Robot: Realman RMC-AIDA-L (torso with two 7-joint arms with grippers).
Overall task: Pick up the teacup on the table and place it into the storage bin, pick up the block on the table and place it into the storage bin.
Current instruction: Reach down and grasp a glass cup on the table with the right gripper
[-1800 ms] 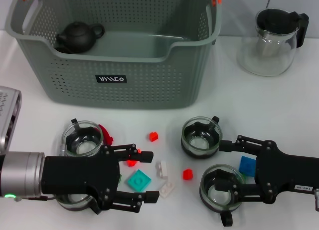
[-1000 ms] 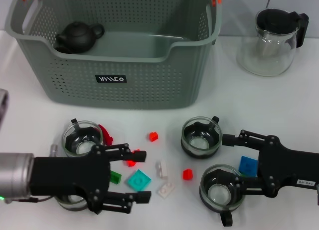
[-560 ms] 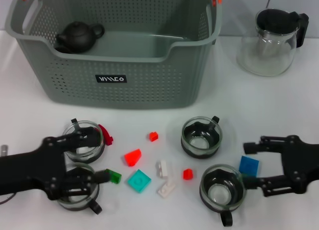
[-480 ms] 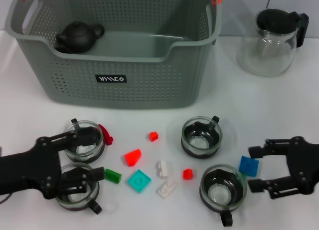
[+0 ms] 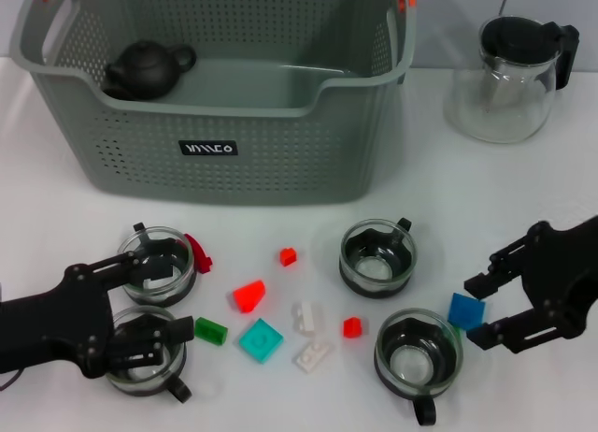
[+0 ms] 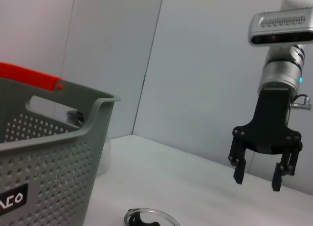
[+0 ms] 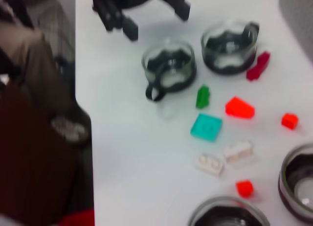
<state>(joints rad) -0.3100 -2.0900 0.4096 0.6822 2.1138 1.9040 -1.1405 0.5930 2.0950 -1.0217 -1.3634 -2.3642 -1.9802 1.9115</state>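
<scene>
Four glass teacups stand on the white table (image 5: 523, 198): two at the left (image 5: 157, 264) (image 5: 145, 362) and two right of centre (image 5: 377, 257) (image 5: 418, 360). Between them lie several small blocks, among them a red wedge (image 5: 249, 295) and a teal tile (image 5: 261, 339); a blue block (image 5: 465, 311) lies right of the right teacups. My left gripper (image 5: 187, 292) is open at the lower left, its fingers over the two left teacups. My right gripper (image 5: 474, 311) is open at the lower right, with the blue block showing between its fingertips. It hangs open and empty in the left wrist view (image 6: 257, 179). The storage bin (image 5: 215, 123) stands behind.
A black teapot (image 5: 145, 69) sits inside the bin at its left end. A glass pitcher (image 5: 509, 77) with a black lid stands at the back right. The right wrist view shows the left teacups (image 7: 168, 67) (image 7: 230, 45) close to the table's edge.
Both arms have drawn back from the middle, the left one leftward and the right one rightward. Both grippers stay open and empty, though the right one has begun to close. Teacups and blocks have not moved.
</scene>
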